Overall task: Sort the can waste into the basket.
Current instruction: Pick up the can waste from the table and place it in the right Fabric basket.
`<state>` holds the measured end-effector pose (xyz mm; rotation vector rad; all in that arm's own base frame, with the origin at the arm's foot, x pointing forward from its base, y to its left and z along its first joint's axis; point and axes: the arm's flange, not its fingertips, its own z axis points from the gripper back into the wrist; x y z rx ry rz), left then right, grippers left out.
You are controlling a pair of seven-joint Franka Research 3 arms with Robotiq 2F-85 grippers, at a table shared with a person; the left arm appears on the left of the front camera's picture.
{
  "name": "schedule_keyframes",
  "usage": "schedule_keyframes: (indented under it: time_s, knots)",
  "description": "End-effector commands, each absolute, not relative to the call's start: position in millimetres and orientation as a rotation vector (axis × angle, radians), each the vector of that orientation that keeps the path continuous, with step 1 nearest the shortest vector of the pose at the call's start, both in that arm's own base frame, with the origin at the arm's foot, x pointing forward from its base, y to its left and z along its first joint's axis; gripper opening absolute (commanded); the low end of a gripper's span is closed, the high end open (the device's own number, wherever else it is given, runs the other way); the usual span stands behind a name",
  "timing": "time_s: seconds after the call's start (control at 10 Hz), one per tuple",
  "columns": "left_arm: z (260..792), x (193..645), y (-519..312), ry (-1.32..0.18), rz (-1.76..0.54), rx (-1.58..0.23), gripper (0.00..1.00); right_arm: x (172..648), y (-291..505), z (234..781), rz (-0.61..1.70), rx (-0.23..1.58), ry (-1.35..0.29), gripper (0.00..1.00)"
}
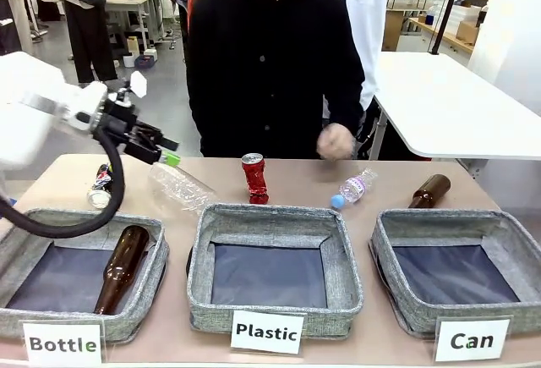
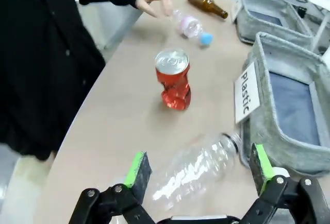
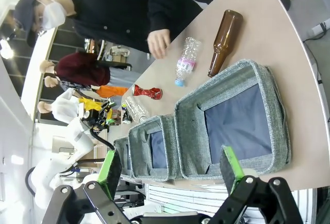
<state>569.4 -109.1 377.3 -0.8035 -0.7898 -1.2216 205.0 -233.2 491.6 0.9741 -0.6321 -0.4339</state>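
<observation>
The left claw (image 2: 198, 166) hangs spread wide over a clear plastic bottle (image 2: 191, 177) on the bench (image 2: 113, 121). The right claw (image 3: 170, 164), also spread, faces the basket (image 3: 190, 131).

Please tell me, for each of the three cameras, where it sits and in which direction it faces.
Front view: fixed on the robot's side, facing across the table to the person; the left gripper shows at picture left.
Left wrist view: rides behind that gripper, looking down at a clear bottle and the red can; its open fingers show.
Right wrist view: rides behind the open right gripper, looking down on the Can basket.
All three share the red can.
</observation>
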Motion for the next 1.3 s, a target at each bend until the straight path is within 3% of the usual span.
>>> schedule_keyframes:
  time_s: [0.0, 0.4, 0.8, 1.2]
  knots:
    - [355, 595, -121, -0.798, -1.25, -0.819, 1.0, 206, -235, 492, -0.412, 0.988, -0.659, 1.0]
    - [329, 623, -172, -0.819, -1.293, -0.802, 1.0, 206, -235, 492, -0.412, 0.988, -0.659, 1.0]
    - [318, 635, -204, -0.74, -1.304, -0.797, 1.0, 206, -235, 492, -0.412, 0.988, -0.659, 1.0]
    - [361, 595, -156, -0.778, -1.293, -0.98, 1.0, 206, -235, 492, -0.412, 0.988, -0.659, 1.0]
